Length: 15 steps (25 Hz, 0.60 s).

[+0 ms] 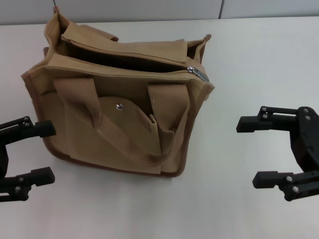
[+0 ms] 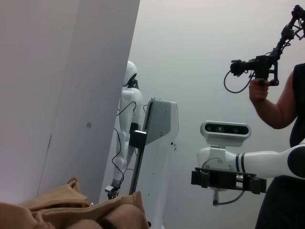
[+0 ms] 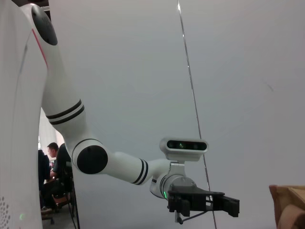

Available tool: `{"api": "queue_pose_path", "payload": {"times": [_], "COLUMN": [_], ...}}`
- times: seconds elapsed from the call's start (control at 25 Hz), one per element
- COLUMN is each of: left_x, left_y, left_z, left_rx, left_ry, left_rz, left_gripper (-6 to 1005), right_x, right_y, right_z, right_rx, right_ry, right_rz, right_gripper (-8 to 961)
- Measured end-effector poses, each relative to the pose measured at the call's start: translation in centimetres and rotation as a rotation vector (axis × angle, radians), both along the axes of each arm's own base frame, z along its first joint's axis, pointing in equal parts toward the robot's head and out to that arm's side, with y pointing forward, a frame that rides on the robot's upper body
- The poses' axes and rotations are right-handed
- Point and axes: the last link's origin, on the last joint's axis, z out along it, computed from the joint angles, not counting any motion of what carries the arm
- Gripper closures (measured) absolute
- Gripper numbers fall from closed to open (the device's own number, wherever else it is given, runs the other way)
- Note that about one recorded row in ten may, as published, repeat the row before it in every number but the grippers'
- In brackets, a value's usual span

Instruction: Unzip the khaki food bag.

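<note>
The khaki food bag (image 1: 119,119) stands on the white table (image 1: 249,59), left of centre in the head view. Its top gapes open along the zipper, and the silver zipper pull (image 1: 196,72) lies at the bag's right end. The front pocket flap with its metal snap (image 1: 119,106) faces me, and one webbing handle (image 1: 169,144) hangs down the front. My left gripper (image 1: 37,152) is open, close beside the bag's lower left corner. My right gripper (image 1: 254,152) is open, well to the right of the bag. The bag's top edge also shows in the left wrist view (image 2: 71,210).
The table's far edge meets a grey wall (image 1: 149,10) behind the bag. The left wrist view shows my right gripper (image 2: 228,180), a white humanoid robot (image 2: 127,133) and a person holding a camera rig (image 2: 267,62). The right wrist view shows my left gripper (image 3: 202,202).
</note>
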Motion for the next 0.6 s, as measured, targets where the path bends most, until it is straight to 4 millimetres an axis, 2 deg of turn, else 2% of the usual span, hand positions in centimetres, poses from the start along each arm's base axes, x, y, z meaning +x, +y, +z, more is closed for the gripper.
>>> {"api": "queue_pose_path", "payload": {"times": [0.6], "left_x": [0.48], "left_y": [0.32], "left_z": [-0.41], "left_rx": [-0.019], "left_ry": [-0.009], "left_rz": [-0.003], "left_gripper": [167], "right_x": [-0.14], "right_y": [0.09], "right_z": [-0.12], "right_rx": [0.004], "right_ry": [0.006], "right_rz": [0.001], "right_gripper": [158]}}
